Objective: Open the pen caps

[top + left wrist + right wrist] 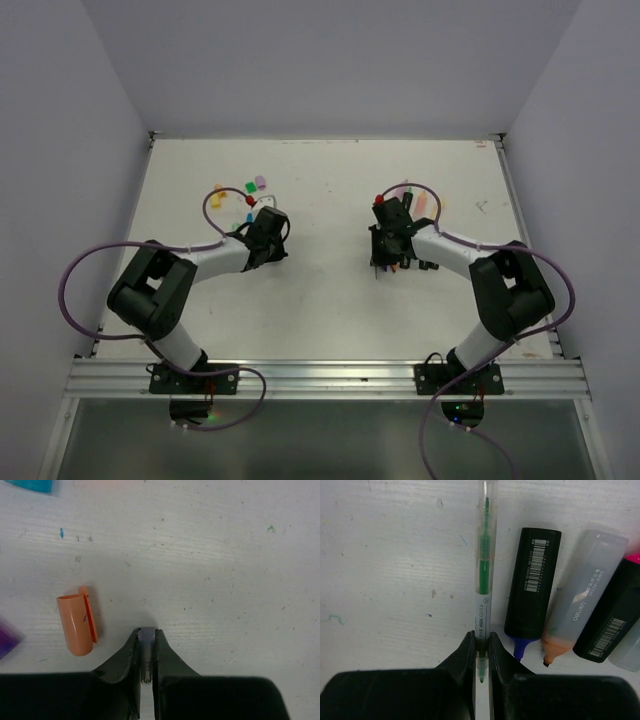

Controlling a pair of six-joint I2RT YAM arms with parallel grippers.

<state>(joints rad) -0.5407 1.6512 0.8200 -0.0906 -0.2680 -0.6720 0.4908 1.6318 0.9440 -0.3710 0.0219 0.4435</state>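
Observation:
In the left wrist view my left gripper point(146, 632) is shut on a small translucent, faintly purple cap point(147, 636), low over the table. An orange pen cap point(75, 625) lies on its side just left of the fingers. My right gripper point(481, 637) is shut on a thin clear pen with green ink point(484, 555); its bare green tip shows between the jaws. In the top view, green point(250, 187), purple point(261, 182) and yellow point(217, 189) caps lie beyond my left gripper point(270, 232). My right gripper point(390, 240) is at centre right.
Uncapped barrels lie right of the thin pen: a black one with a blue tip point(532, 580), a pale grey one with an orange tip point(582, 590), a black one with a pink end point(615, 620). A teal piece point(30, 484) and a purple piece point(6, 639) sit at the left wrist view's edges.

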